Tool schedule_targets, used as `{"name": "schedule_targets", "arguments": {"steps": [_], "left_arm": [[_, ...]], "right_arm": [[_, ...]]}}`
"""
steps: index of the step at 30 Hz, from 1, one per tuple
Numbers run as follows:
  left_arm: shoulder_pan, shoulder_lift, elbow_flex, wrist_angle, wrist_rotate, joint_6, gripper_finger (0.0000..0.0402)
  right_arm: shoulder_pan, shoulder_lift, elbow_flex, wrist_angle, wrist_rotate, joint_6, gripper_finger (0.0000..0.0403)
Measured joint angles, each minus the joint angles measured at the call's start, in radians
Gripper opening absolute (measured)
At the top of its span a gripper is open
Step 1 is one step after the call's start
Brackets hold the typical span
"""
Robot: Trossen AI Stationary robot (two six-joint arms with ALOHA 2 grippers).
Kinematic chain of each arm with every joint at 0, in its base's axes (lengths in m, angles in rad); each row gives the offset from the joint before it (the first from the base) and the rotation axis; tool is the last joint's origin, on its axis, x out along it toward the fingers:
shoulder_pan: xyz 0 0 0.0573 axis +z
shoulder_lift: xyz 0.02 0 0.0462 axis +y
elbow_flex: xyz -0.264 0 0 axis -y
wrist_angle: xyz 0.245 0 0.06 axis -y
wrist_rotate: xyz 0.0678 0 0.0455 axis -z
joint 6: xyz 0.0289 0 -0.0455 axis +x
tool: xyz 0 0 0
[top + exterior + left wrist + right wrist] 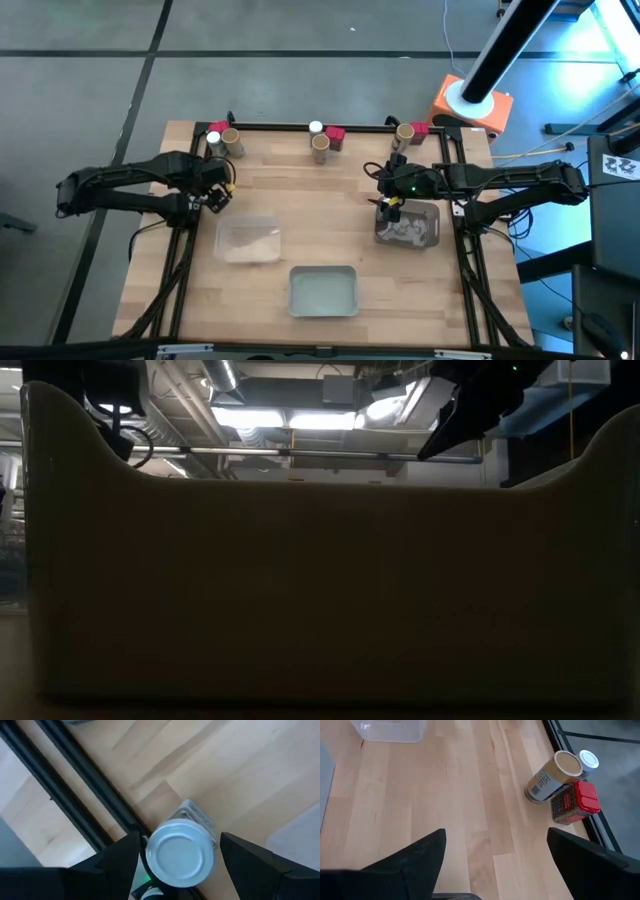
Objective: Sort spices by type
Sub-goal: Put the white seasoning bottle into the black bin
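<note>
My left gripper (222, 190) hangs over the table's left part, its fingers on either side of a clear jar with a white lid (180, 852). My right gripper (389, 206) is open over the far left corner of the right tray (425, 232); nothing lies between its fingers (492, 865). Three clusters of spices stand along the far edge. The left one has a red packet (214, 128) and a tan cylinder (233, 143). The middle one has a tan cylinder (551, 777), a white-lidded jar (589, 759) and a red packet (575, 802). The right one has a tan cylinder (405, 131). My left gripper has the clear jar between its two fingers (120, 855), coming from above and pointing down. The white lid (180, 852) faces the wrist camera and hides where the fingers meet the jar's body (199, 816). Whether the jar's bottom rests on the table, I cannot tell.
A clear shallow tray (248, 240) lies left of centre, and a pale tray (323, 290) sits near the front edge; its wall (320, 590) fills the low view. Black frame rails (75, 785) run along the table's sides. Bare wood lies between the trays and the far row.
</note>
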Motion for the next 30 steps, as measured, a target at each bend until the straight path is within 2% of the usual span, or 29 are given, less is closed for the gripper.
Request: {"name": "schedule_targets", "arguments": {"steps": [16,30], "left_arm": [[0.002,0.094,-0.046,0.011,0.034,0.106,0.026],[0.002,0.146,-0.029,0.05,0.036,0.133,0.0225]], "right_arm": [[0.0,0.0,0.0,-0.001,-0.002,0.001,0.0347],[0.0,0.0,0.0,-0.006,0.002,-0.007,0.0347]]}}
